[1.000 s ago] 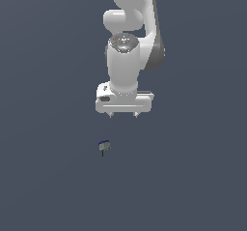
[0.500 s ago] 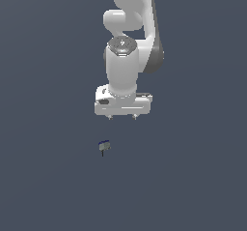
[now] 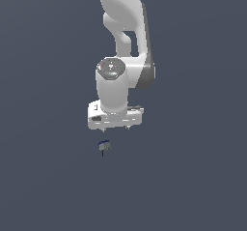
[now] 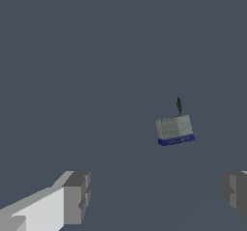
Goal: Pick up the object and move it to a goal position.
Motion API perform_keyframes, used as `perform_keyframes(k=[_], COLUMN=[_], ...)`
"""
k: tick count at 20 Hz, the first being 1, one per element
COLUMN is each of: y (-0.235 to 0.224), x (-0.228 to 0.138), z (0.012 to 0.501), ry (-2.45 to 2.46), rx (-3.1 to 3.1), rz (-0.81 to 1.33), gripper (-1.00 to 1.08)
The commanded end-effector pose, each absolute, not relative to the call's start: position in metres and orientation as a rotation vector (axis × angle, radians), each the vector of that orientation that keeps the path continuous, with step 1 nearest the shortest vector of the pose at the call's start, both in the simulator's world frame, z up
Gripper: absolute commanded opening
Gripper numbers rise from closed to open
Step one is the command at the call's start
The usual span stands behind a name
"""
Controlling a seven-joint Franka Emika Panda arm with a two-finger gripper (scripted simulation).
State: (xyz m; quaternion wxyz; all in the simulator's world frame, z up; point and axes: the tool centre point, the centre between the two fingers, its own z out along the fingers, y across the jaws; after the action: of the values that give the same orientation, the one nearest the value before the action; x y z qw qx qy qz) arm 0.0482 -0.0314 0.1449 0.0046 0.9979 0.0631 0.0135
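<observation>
The object (image 3: 103, 147) is a tiny grey-tan block with a blue edge and a thin dark pin, lying on the dark surface. My white gripper (image 3: 116, 128) hangs above it and slightly toward the exterior view's right, apart from it. In the wrist view the object (image 4: 175, 129) lies ahead of the fingertips, with its pin pointing away from its blue edge. Both grey fingers (image 4: 76, 197) stand wide apart with nothing between them, so the gripper (image 4: 157, 196) is open.
Only a plain dark grey-blue surface (image 3: 193, 177) surrounds the object. The white arm (image 3: 123, 27) rises above the gripper toward the top of the exterior view.
The arm has come down and shifted toward the exterior view's left, bringing the gripper closer to the object. The object has not moved.
</observation>
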Motion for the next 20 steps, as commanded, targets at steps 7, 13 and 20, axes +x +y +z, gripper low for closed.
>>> perform_keyframes(k=[7,13,20], y=[-0.067,-0.082,-0.087], x=[0.074,0.082,0.083], z=[0.093,0.07,0.063], ry=[0.361,0.425,0.442], rx=[3.115,3.111,3.11], rz=[0.013,0.003,-0.001], gripper=[1.0,1.0,1.0])
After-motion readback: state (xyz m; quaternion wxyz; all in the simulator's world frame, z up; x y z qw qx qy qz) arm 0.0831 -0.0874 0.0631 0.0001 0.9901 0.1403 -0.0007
